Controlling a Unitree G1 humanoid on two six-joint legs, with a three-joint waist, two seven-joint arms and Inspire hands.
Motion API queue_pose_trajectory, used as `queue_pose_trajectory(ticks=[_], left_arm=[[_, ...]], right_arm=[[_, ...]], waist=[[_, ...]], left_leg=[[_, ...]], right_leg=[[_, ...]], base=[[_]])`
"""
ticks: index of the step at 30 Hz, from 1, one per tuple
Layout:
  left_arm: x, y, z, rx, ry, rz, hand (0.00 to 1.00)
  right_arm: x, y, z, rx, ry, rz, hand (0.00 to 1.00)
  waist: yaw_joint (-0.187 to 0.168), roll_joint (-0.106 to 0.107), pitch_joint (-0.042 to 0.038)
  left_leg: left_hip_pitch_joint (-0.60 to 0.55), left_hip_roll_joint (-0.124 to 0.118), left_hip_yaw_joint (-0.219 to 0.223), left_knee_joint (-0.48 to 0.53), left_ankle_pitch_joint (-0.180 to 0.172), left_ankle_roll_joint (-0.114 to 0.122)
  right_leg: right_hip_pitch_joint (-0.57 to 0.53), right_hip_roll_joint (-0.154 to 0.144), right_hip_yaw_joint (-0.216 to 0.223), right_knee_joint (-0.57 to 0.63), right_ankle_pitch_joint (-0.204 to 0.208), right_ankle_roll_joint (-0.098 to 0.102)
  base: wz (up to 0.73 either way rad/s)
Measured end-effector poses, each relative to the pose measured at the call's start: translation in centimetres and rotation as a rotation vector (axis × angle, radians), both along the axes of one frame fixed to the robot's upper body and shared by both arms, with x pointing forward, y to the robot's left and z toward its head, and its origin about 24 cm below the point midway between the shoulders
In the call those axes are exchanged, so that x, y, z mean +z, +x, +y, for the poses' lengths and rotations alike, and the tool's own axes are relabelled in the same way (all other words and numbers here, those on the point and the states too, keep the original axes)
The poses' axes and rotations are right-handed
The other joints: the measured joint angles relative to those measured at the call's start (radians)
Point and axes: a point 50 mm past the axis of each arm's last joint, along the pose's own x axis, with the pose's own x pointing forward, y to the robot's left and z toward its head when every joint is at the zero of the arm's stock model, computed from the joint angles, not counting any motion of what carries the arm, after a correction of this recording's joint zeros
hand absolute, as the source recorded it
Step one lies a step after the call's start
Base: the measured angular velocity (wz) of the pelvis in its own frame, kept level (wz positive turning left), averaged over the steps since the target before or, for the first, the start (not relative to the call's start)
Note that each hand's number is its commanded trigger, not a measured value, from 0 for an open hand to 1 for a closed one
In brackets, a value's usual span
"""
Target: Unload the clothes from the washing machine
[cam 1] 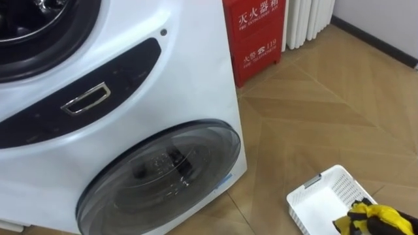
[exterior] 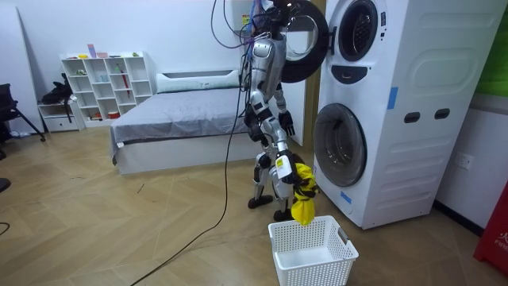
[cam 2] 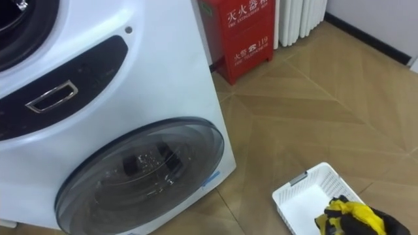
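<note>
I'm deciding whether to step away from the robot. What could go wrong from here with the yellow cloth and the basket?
The right hand grips the cloth over the rim of the basket rather than its middle, so a release now might leave it draped over the rim or on the floor. The upper washer door stands open beside the robot's head; turning back could bump it.

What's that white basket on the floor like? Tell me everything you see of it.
The white basket is rectangular, seemingly plastic, with latticed walls and a handle slot at one short end. It stands upright on the wooden floor, before the washing machine but apart from it. Its visible inside is bare. A yellow garment, gripped by the robot's right hand, hangs over its rim; contact is unclear.
</note>
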Motion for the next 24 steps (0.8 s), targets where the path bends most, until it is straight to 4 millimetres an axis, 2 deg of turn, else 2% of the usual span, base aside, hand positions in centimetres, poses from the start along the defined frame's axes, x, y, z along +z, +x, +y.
queue_pose_trajectory(ticks=[19,24], left_arm=[[-0.08,-0.21,-0.18,0.054,-0.028,-0.001,0.0],[-0.07,-0.19,-0.19,0.053,-0.027,-0.002,0.0]], right_arm=[[0.58,0.03,-0.68,-0.013,-0.027,-0.035,0.0],[0.62,-0.04,-0.71,-0.015,-0.032,-0.042,0.0]], waist=[[-0.003,0.001,-0.0008],[-0.005,-0.001,-0.0001]], left_leg=[[-0.002,-0.003,-0.016,0.0,-0.002,-0.005],[-0.001,-0.013,-0.043,-0.001,0.0,-0.008]], right_leg=[[0.0,-0.003,-0.01,0.007,0.0,0.0],[0.001,-0.013,-0.03,0.024,-0.001,-0.002]], base=[[0.01],[0.09]])
